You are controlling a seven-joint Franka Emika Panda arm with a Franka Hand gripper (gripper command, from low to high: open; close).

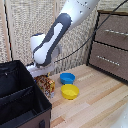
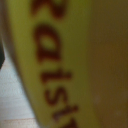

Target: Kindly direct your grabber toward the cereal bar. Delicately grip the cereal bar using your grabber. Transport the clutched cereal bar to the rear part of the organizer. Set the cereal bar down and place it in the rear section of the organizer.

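Observation:
The cereal bar point(image 1: 46, 86) is a yellow-orange carton with colourful print. It stands on the wooden table right beside the black organizer point(image 1: 20, 102), at that box's side toward the exterior view's right. The grabber point(image 1: 40, 74) is directly over the carton's top, at or touching it. Its fingers are hidden by the white wrist and the carton, so I cannot tell whether they are closed on it. In the wrist view the carton point(image 2: 75, 60) fills nearly the whole picture, very close and blurred, with red lettering across it. No fingers show there.
A blue bowl point(image 1: 67, 78) and a yellow bowl point(image 1: 70, 91) sit on the table just to the exterior view's right of the carton. A brown wooden drawer cabinet point(image 1: 112, 42) stands at the far right. A slatted screen lines the back.

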